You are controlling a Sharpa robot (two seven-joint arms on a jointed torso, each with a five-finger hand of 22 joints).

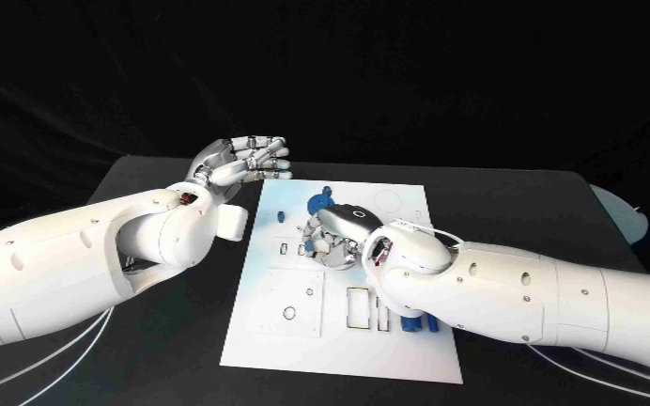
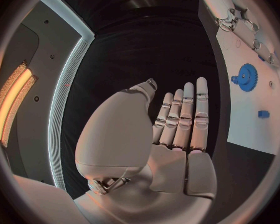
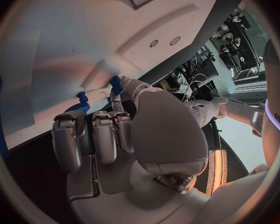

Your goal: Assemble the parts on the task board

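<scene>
The white task board (image 1: 346,350) lies in the middle of the black table. My right hand (image 1: 339,232) is low over the board's middle with its fingers curled down. In the right wrist view its thumb and a finger meet on a small blue part (image 3: 117,83), pinching it just above the board (image 3: 65,35); a second ribbed blue part (image 3: 82,101) lies beside it. A blue gear (image 1: 322,201) sits on the board just beyond that hand. My left hand (image 1: 244,163) is raised off the board's far left corner, fingers slightly bent and close together, holding nothing.
More blue parts (image 1: 407,318) stand beside empty slots near the board's right edge, beside my right forearm. In the left wrist view, beyond the left hand (image 2: 177,129), lie the board (image 2: 252,129), the gear (image 2: 244,75), a small blue piece (image 2: 263,114) and my right hand (image 2: 233,10).
</scene>
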